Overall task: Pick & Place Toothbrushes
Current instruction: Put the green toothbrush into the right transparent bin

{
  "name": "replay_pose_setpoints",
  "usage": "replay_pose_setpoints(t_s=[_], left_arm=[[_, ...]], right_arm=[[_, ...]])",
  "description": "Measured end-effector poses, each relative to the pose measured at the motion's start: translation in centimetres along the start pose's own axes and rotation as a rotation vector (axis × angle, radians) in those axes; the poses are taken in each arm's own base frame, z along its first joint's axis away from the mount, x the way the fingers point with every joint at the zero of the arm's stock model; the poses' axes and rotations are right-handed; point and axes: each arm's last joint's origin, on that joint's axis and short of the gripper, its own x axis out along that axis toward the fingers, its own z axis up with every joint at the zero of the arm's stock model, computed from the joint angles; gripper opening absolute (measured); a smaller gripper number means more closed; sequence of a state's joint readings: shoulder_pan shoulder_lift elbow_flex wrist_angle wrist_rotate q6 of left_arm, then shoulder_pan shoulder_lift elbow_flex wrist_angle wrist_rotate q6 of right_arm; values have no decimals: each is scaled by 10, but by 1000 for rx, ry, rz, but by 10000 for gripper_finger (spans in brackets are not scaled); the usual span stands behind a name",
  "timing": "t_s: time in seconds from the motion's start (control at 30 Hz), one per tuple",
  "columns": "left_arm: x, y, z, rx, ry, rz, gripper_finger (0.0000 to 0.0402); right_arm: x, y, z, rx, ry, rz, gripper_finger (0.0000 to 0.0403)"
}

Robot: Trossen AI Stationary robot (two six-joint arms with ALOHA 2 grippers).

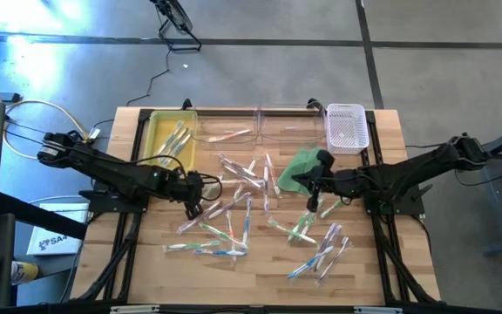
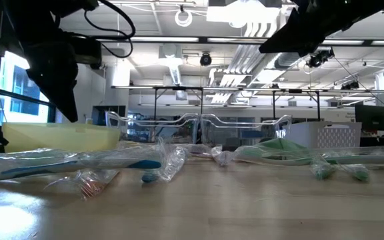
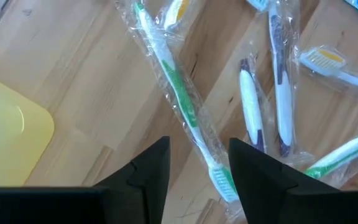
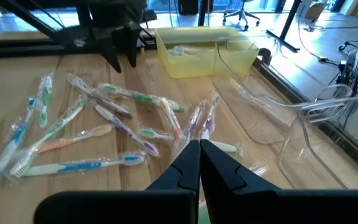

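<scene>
Yellow bin, clear tray, white basket, green cloth, wooden table

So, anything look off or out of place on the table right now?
One oddity: a green cloth lies among the loose toothbrushes, under the shut right gripper. The yellow bin already holds a few brushes. The left gripper is open over the pile.

two dark jointed arms with black wedge-shaped fingers
</scene>
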State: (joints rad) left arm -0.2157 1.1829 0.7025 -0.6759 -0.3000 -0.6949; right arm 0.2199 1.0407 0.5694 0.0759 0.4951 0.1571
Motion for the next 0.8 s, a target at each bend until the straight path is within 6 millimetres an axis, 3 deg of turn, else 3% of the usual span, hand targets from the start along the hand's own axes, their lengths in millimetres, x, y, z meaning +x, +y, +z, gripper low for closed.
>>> replay_pose_setpoints(t_s=[0.8], left_arm=[[44,-17,-5,23,138,11,159]], right_arm=[[8,4,-3,-13,9,-2,3]])
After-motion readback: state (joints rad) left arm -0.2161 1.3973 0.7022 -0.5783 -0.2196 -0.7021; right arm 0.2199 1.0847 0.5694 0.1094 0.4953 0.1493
